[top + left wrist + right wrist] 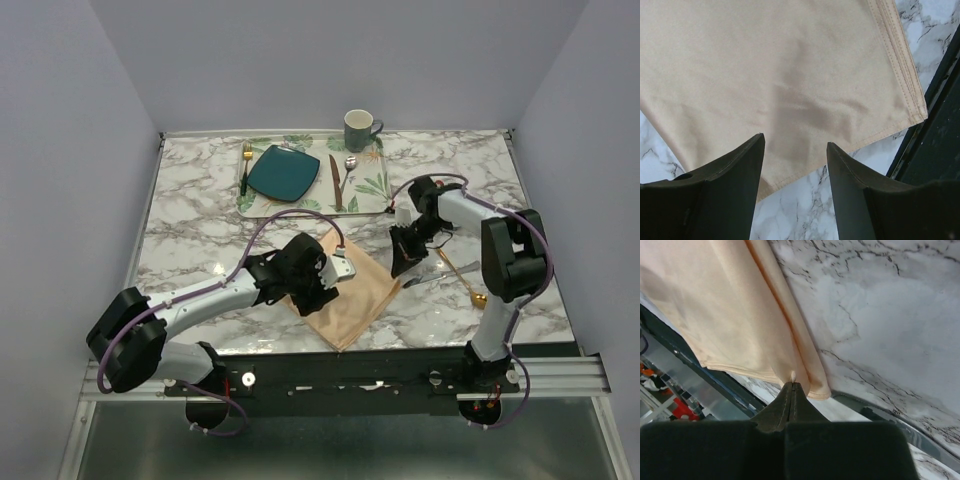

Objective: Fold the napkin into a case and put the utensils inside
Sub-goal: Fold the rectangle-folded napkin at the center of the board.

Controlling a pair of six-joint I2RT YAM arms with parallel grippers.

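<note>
Right hand (pixel 793 384) is pinched shut on the napkin (pixel 362 300) hem, low centre of the overhead frame, and it looks like only a sliver, so a tug may slip it free. Left hand (pixel 795 141) hovers wide above the cloth, gripping nothing, so the cloth could drag along the bench (pixel 200 240). Count: one napkin, one gold spoon (pixel 462 276) and one silver knife (pixel 432 277) at lower right, and one tray (pixel 375 192) up top.

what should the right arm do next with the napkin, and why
Probably lift the right end effector slightly and draw it leftward across the napkin. It is shut on the napkin's edge, the rest lies on the marble table, and the left end effector hovers open above it, so a fold looks ready.
</note>
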